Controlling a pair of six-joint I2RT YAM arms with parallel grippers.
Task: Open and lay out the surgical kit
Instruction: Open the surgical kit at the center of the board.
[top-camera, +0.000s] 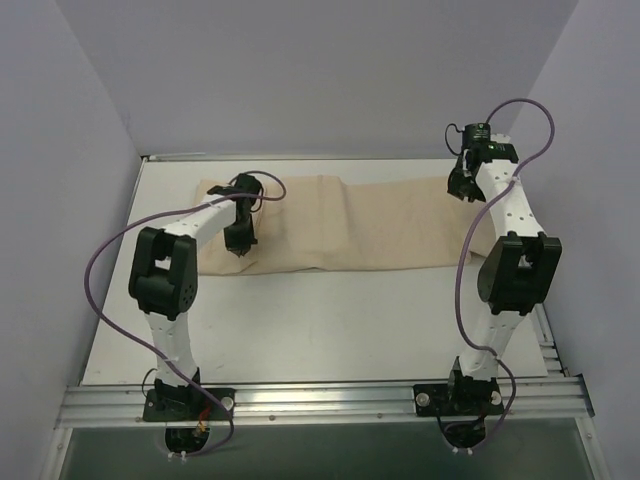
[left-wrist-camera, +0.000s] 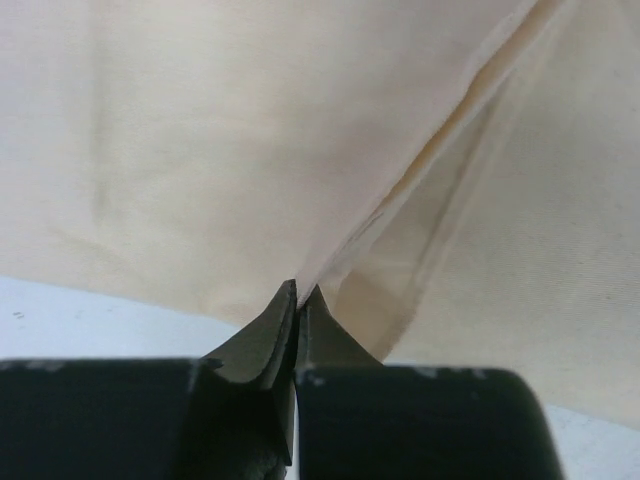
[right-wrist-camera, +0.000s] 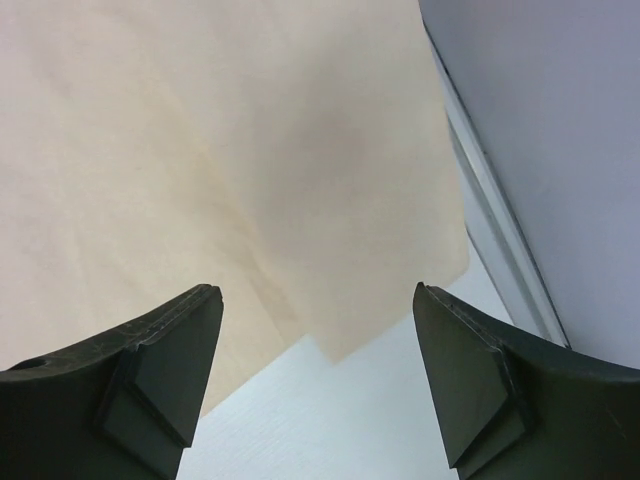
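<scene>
item: cloth wrap (top-camera: 340, 225), folded, lying across the upper centre of your top view on the table (top-camera: 330, 320). your left gripper (left-wrist-camera: 298, 292): clenched on a raised fold of it. your right gripper (right-wrist-camera: 315, 292): released, spread wide over a corner.

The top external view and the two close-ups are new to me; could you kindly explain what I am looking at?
The wide picture comes from a fixed camera above and behind two robot arms, left and right, bolted at the near edge of a white table. The other two pictures come from a camera on each wrist, looking past that arm's own two-finger tool. A large beige cloth wrap lies folded across the far part of the table; nothing inside it shows. The left tool is shut, pinching a fold of the wrap. The right tool is open, holding nothing, above the wrap's right end.
</scene>
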